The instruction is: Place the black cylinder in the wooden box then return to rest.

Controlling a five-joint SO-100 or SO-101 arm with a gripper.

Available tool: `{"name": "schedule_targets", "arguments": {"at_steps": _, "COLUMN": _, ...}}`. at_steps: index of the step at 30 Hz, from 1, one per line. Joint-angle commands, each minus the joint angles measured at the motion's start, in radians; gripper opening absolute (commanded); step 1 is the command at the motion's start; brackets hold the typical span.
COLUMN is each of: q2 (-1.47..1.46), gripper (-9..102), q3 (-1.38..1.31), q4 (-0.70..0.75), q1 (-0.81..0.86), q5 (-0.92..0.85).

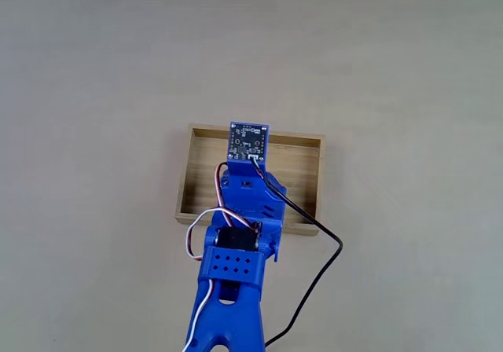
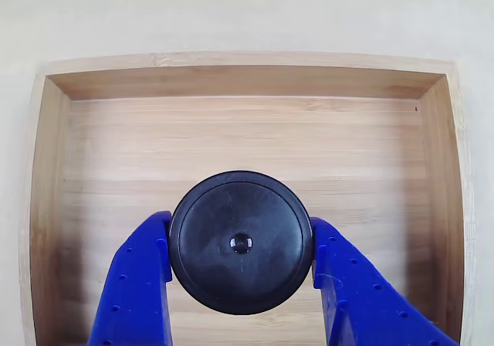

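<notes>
Matte black and round, the black cylinder (image 2: 241, 242) sits clamped between the two blue fingers (image 2: 139, 284) in the other view, its flat top facing the camera with a tiny dimple at the centre. One finger presses its rim at 9 o'clock, the other at 3 o'clock, and both touch it. The gripper (image 2: 241, 265) holds it over the floor of the wooden box (image 2: 247, 133), toward the 6 o'clock side of the tray's interior; whether the cylinder rests on the slatted floor or hangs just above it cannot be told. The box's low walls frame the view at 9, 12 and 3 o'clock.

In the fixed view the blue arm (image 1: 236, 250) reaches up from 6 o'clock and hangs over the wooden box (image 1: 302, 167), covering the tray's left-centre part. A small circuit board (image 1: 248, 141) rides on the arm's far end at the box's 12 o'clock wall. A black cable (image 1: 314, 269) loops off toward 5 o'clock, and white and red wires (image 1: 206, 226) curl at 9 o'clock of the arm. The box lies on a pale tabletop (image 1: 94, 93).
</notes>
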Motion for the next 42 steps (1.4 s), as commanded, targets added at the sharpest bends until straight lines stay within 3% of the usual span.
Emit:
{"name": "schedule_targets", "arguments": {"at_steps": 1, "q2": -0.008, "gripper": 16, "q3": -0.104, "q4": -0.038, "q1": -0.017, "q5": -0.011}}
{"name": "schedule_targets", "arguments": {"at_steps": 27, "q2": 0.054, "gripper": 17, "q3": -0.133, "q4": -0.069, "q1": 0.003, "q5": -0.002}}
{"name": "schedule_targets", "arguments": {"at_steps": 42, "q2": 0.044, "gripper": 28, "q3": -0.133, "q4": -0.069, "q1": 0.023, "q5": 0.031}}
